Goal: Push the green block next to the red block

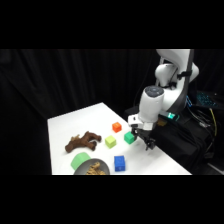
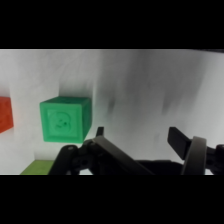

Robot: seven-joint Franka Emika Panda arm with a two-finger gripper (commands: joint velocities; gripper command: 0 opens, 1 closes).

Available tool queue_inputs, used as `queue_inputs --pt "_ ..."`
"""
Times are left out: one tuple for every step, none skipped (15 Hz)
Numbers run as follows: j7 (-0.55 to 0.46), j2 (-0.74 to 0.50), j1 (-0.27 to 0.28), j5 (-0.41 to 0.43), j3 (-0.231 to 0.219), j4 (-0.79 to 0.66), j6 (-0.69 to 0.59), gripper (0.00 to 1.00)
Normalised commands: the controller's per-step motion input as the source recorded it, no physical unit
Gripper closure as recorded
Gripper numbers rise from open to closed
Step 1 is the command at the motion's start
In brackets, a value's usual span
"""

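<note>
The green block (image 1: 130,137) (image 2: 65,119), a deep emerald cube with an embossed face, sits on the white table (image 1: 75,122). The red block (image 1: 116,127) lies a short gap away toward the table's far side. In the wrist view the red block (image 2: 4,114) is cut off by the left edge. My gripper (image 1: 142,139) (image 2: 139,136) hangs low over the table just to the right of the green block. It is open, with only bare table between its fingertips (image 2: 177,137), and the green block sits outside them to the left.
A yellow-green cube (image 1: 110,142) (image 2: 35,168) lies left of the green block and a blue cube (image 1: 119,163) nearer the front. A brown plush toy (image 1: 82,142), a bright green piece (image 1: 80,161) and a grey dish (image 1: 94,168) occupy the front left. The table's right edge runs close behind the gripper.
</note>
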Motion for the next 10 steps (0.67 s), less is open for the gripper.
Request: queue_inputs --pt "0.09 0.32 0.227 -0.092 -0.205 0.02 0.36 0.0" --pt "0.05 0.3 0.231 -0.054 -0.208 0.04 0.35 0.0" --pt "0.02 0.28 0.23 -0.018 -0.211 0.04 0.32 0.0" --pt "0.0 0.22 0.24 -0.011 -0.235 0.03 0.3 0.0" --pt "-0.01 0.13 0.254 -0.036 -0.3 0.0 0.26 0.0" --pt "-0.03 0.05 0.247 -0.041 -0.332 -0.02 0.22 0.0" --pt "-0.05 -0.05 0.229 -0.07 -0.383 -0.07 0.18 0.0" --pt "-0.05 -0.13 0.214 -0.109 -0.429 -0.11 0.15 0.0" --pt "-0.03 -0.2 0.204 -0.168 -0.479 -0.15 0.11 0.0" --pt "-0.03 -0.26 0.184 -0.224 -0.51 -0.18 0.09 0.0"
